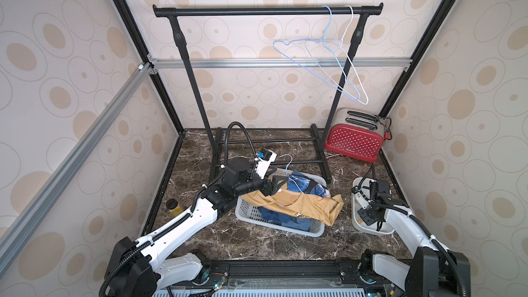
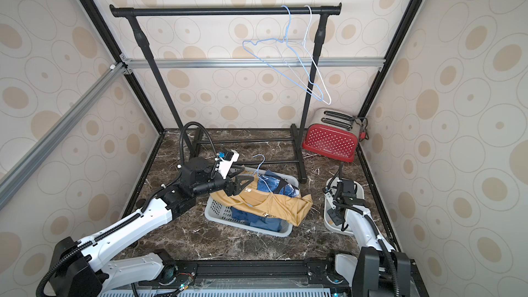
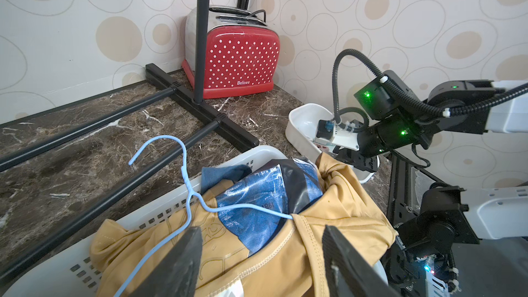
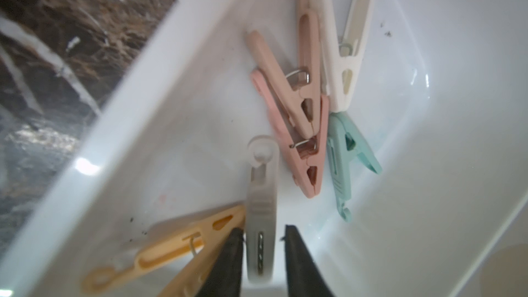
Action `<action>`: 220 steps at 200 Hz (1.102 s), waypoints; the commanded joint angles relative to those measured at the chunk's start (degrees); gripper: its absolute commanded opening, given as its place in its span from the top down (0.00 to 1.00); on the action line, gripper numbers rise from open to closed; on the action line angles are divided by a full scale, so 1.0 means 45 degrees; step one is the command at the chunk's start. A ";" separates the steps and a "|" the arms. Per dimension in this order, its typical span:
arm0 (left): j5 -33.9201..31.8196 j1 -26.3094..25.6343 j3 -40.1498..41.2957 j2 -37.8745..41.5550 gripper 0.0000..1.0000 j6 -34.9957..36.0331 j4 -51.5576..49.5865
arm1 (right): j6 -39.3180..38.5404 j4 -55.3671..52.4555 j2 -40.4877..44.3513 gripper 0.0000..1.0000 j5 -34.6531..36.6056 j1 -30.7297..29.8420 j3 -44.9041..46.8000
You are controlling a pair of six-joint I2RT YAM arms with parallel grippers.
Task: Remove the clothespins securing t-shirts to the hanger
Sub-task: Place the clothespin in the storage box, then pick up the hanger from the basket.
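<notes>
Left jaws: the left gripper (image 3: pixel 263 241) hangs just above the laundry basket (image 1: pixel 248 212), with its jaws wide apart and nothing between them; under them lies the yellow t-shirt (image 3: pixel 343 204).
Right jaws: the right gripper (image 4: pixel 262 230) reaches down into the white bin (image 4: pixel 457 110). Its jaws stand only a little apart, with the grey clothespin (image 4: pixel 261 204) between them. One finger touches the pin, and beside the other a thin strip of the bin shows, so I judge the pin is not clamped.
Clothespins: six lie in the bin: the grey one, a yellow one (image 4: pixel 171 252) partly under it, two pink ones (image 4: pixel 300 161), a teal one (image 4: pixel 340 161) and a white one (image 4: pixel 340 61).
T-shirts: all are heaped in the basket on the surface (image 1: pixel 257 241), the yellow one on top and blue cloth (image 1: pixel 285 218) under and behind it.
Hangers: two bare hangers (image 1: pixel 324 38) hang at one end of the rail (image 1: pixel 257 11). A third, the blue hanger (image 3: pixel 188 184), lies in the basket with one arm passing into the neck of the yellow t-shirt.
Done: I see no pin on any shirt or hanger in any view, so the removing looks complete or nearly so.
Left: the grey pin has to rest free in the bin. Folds of cloth hide part of the shirts, so I cannot tell whether a pin remains there.
</notes>
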State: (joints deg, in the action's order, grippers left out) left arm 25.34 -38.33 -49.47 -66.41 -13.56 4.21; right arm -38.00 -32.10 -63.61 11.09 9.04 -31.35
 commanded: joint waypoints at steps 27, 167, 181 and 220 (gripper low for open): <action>-0.0254 -0.0018 -0.0995 -0.0323 0.31 0.0923 -0.1047 | -0.0151 -0.0761 0.1589 0.48 -0.0330 0.0010 -0.1090; -0.2716 0.1466 -0.1724 0.0112 0.27 0.2888 -0.3870 | 0.7489 -0.2104 0.1896 0.26 0.1697 -0.8719 -0.5181; -0.2849 0.1537 -0.1808 0.0187 0.27 0.2936 -0.4254 | 0.8737 -0.2242 0.1035 0.26 0.1769 -0.9372 -0.5677; -0.3506 0.1572 -0.1963 0.0384 0.26 0.2569 -0.4992 | 1.0302 -0.2922 -0.1034 0.28 0.1052 -1.0636 -0.7424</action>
State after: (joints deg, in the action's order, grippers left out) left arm 12.34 -31.66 -55.79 -66.28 -2.55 -14.94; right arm 0.30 -42.85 -65.43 18.26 -36.75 -61.06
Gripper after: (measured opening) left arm 0.735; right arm 0.729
